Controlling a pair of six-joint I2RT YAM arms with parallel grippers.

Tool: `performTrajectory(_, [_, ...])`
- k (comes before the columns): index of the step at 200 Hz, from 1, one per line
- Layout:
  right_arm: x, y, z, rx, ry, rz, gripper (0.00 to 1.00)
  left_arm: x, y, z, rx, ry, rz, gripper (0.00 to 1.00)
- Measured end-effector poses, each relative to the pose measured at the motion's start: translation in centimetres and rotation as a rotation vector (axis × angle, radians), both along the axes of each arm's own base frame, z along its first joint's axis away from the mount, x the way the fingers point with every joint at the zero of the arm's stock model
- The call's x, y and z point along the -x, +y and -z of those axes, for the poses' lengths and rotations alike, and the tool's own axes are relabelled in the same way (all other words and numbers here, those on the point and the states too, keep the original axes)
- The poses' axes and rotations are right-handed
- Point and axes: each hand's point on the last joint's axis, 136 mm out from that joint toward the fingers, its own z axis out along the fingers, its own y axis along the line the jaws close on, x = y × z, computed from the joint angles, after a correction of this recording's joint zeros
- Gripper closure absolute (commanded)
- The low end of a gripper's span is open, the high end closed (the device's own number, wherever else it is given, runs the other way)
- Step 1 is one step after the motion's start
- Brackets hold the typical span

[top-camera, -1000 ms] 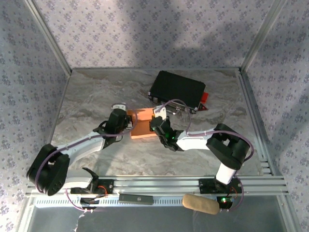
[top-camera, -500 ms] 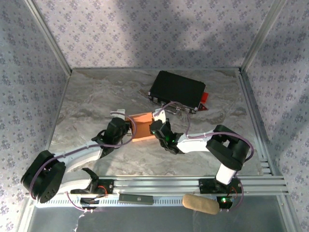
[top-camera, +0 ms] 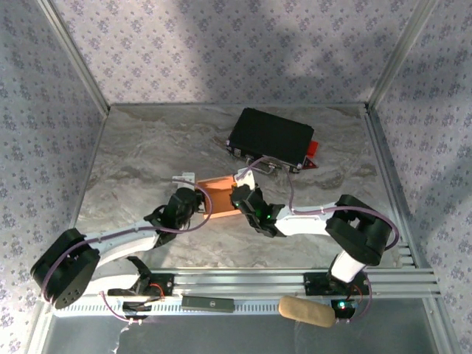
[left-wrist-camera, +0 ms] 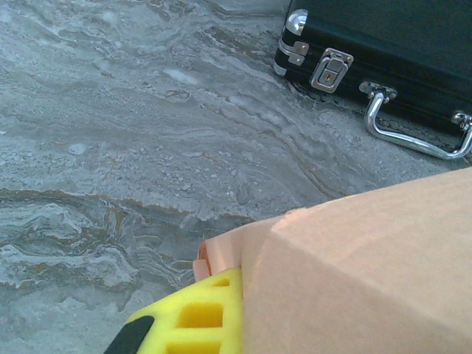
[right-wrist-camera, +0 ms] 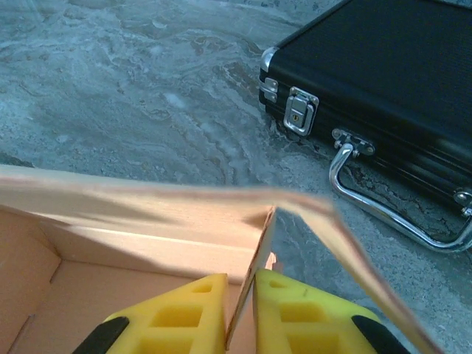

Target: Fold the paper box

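**Operator:** Location of the paper box, and state of each tool?

**Guide:** You find the paper box point(top-camera: 220, 195) at the centre of the top view. It lies on the desk point(top-camera: 140, 147), just below and left of the black case point(top-camera: 271, 138). It is partly erected: an open tray with walls up and a long flap point(right-wrist-camera: 147, 193) loose.

The right tool point(right-wrist-camera: 240, 291), at the bottom of the right wrist view, is closed almost fully. Its yellow fingers point(right-wrist-camera: 184, 313) are opening around one thin upright wall of the box.

The left tool point(top-camera: 194, 199) sits at the box's left end. At the lower centre of the left wrist view, one finger rests against the outer face. The cardboard hides the other, but this tool is shut.

**Operator:** Handling characteristics?

**Guide:** Treat the box as light, thin and easily creased. The salmon-orange cardboard is matte and smooth. Its panels look stiff only near the scored folds, and the free flap bows across the middle of the right wrist view.

Expect the box to slide on the polished, marbled desk unless one tool anchors it. Take hold at the edge of a wall or flap, close to a crease, and pinch lightly.

The case is rigid, with a textured shell and a chrome latch point(right-wrist-camera: 296, 118). Steer clear of it.
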Motion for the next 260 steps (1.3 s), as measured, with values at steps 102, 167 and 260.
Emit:
performTrajectory(102, [2.2,-0.6,0.8,-0.015,0.067,-0.054,0.5,1.3,-0.6,0.2,-0.043,-0.032,-0.004,1.0])
performTrajectory(167, [5.2,-1.3,-0.9,-0.144,0.113,-0.099,0.39,1.8,-0.4,0.4,-0.072,-0.069,-0.051,1.0])
performTrajectory(260, [7.9,-5.4,-5.1,-0.401,0.178,-0.014,0.49,2.0,0.1,0.5,-0.102,-0.09,-0.091,1.0])
